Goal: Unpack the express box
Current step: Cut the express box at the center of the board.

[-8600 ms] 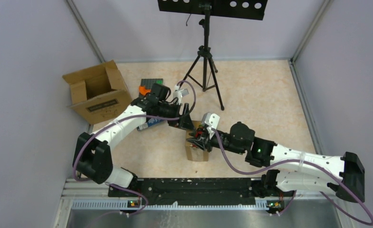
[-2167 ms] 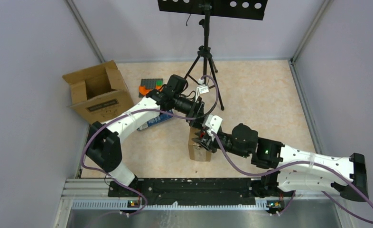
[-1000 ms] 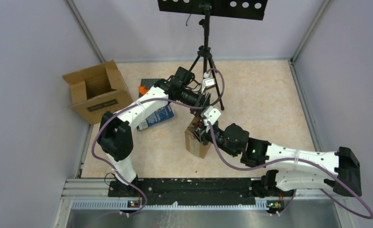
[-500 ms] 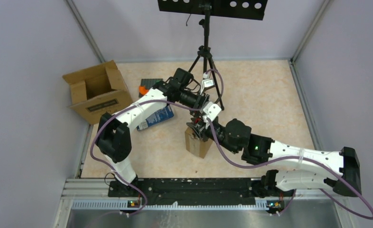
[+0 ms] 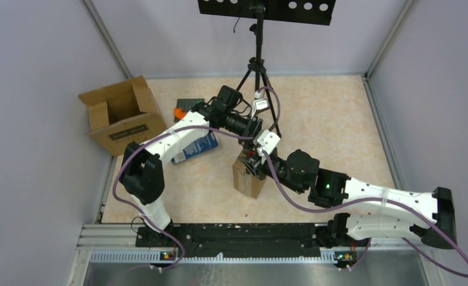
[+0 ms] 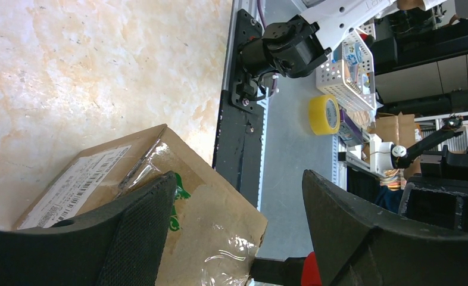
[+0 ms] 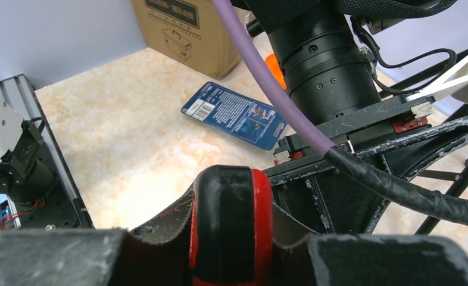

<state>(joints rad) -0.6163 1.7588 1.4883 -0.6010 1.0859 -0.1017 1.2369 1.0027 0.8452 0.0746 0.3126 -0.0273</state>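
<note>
The small brown express box [image 5: 247, 180] stands tilted on the table's middle, with clear tape and a white label on it in the left wrist view [image 6: 178, 229]. My left gripper [image 5: 255, 138] is open at the box's top; one finger [image 6: 133, 235] lies against the taped face, the other [image 6: 362, 235] is off its edge. My right gripper [image 5: 253, 165] is shut on a red-and-black cutter [image 7: 231, 223], whose tip [image 6: 282, 271] shows at the box's taped corner.
A large open cardboard box [image 5: 121, 113] stands at the far left. A blue flat pack [image 5: 197, 146] lies by the left arm, with an orange item [image 5: 181, 112] and a dark grey piece [image 5: 191, 102] behind. A black tripod [image 5: 256, 77] stands at the back.
My left gripper has shifted right and turned at the express box's top. The box has turned slightly. My right arm has shifted slightly with the cutter.
</note>
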